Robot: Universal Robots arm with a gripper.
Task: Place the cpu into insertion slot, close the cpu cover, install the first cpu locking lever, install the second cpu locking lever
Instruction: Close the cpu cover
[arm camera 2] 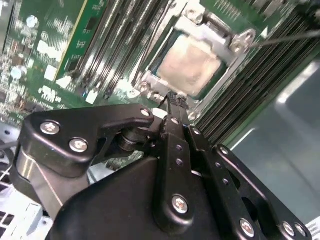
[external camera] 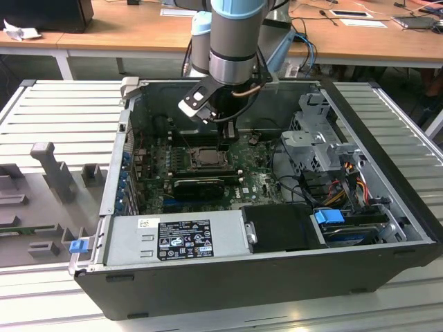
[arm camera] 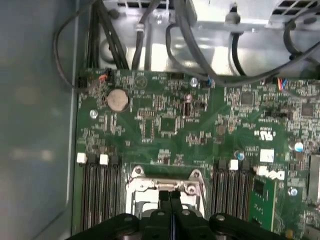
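Pale silver-grey cpu (arm camera 2: 191, 66) — green circuit board (arm camera: 150, 150)

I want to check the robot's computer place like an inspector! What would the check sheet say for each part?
Surface: slatted metal table carrying an open computer case.
Job's things: cpu lies in the insertion slot; cpu cover looks down around it.
Clutter: grey blocks on the table at the exterior view's left; blue clip by the case's corner.
Grippers: gripper shut, tips close beside the cover's edge, nothing seen between them.
Cables: grey cables beyond the green board; coloured wires by the drive cage.
Surroundings: wooden desks behind the table.
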